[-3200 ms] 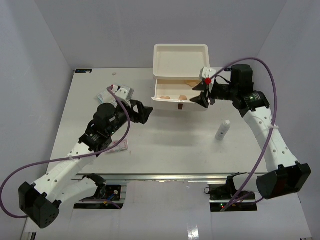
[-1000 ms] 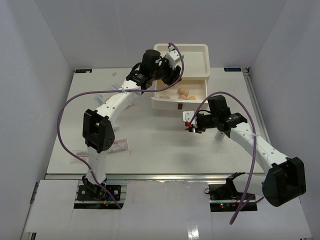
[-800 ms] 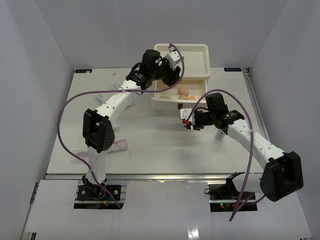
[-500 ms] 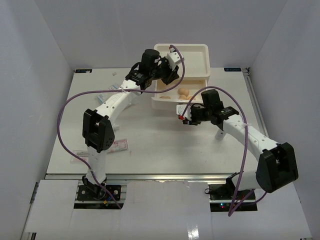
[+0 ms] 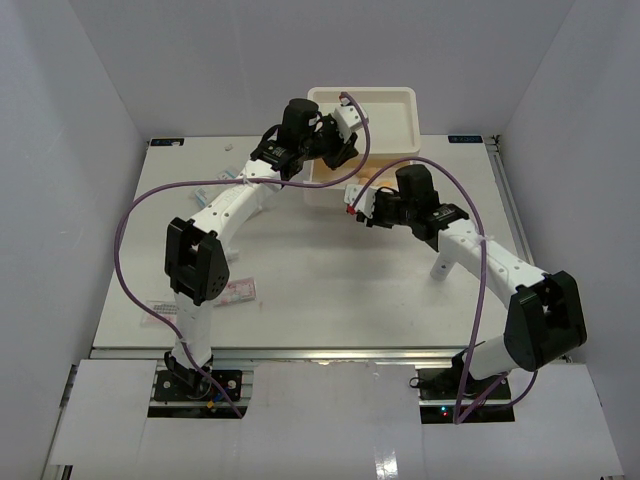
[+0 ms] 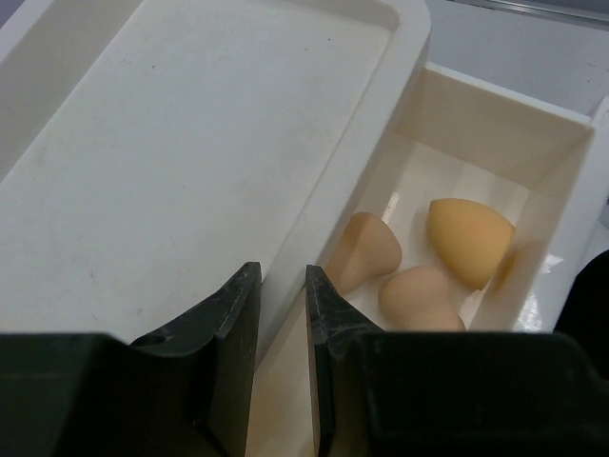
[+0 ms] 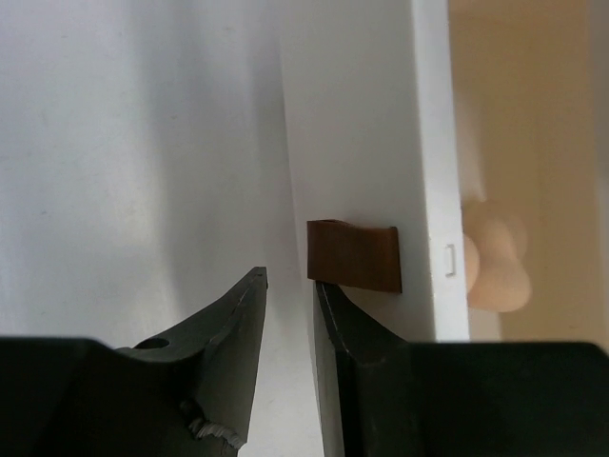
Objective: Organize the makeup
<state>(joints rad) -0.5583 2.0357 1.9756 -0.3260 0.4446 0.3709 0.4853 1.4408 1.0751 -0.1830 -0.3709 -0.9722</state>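
Three tan sponges (image 6: pixel 422 297) lie in the open drawer (image 6: pixel 495 133) of the white box (image 5: pixel 362 108). My left gripper (image 6: pixel 283 271) (image 5: pixel 338 140) straddles the box's top rim (image 6: pixel 381 143), shut on that wall. In front of the drawer, my right gripper (image 7: pixel 290 278) (image 5: pixel 356 207) has its jaws nearly together with nothing between them, and the right fingertip touches the brown handle (image 7: pixel 354 255). One sponge (image 7: pixel 495 267) shows behind the drawer front. A slim white tube (image 5: pixel 440 268) stands on the table beside my right forearm.
Flat packets (image 5: pixel 237 290) lie on the table at the left front, one more (image 5: pixel 165 307) by the left edge. Further small packets (image 5: pixel 215 188) sit under the left arm. The purple cables arc over both arms.
My right gripper moved down and left to the drawer front and narrowed. The drawer sits further into the box. My left gripper moved across to the box rim and closed on it.
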